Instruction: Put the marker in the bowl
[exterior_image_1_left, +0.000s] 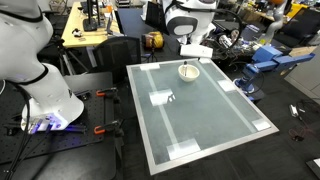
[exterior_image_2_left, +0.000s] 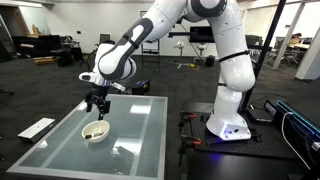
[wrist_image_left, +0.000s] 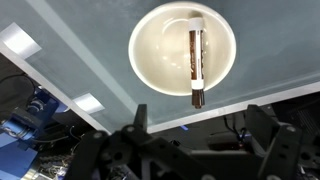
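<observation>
The white bowl (wrist_image_left: 160, 45) sits on the glass table near its far edge and shows in both exterior views (exterior_image_1_left: 188, 71) (exterior_image_2_left: 95, 132). The marker (wrist_image_left: 196, 55) lies in the bowl, a thin stick with a white end inside and a dark end reaching over the rim. My gripper (wrist_image_left: 200, 112) hangs right above the bowl with its fingers spread wide and nothing between them. It also shows above the bowl in both exterior views (exterior_image_1_left: 190, 52) (exterior_image_2_left: 97, 103).
The glass table (exterior_image_1_left: 200, 125) has pale square tape patches (wrist_image_left: 20, 40) (wrist_image_left: 88, 103) near its corners. The robot base (exterior_image_2_left: 228, 125) stands beside the table. A flat white object (exterior_image_2_left: 37, 127) lies on the floor. Desks and chairs (exterior_image_1_left: 275, 55) stand behind.
</observation>
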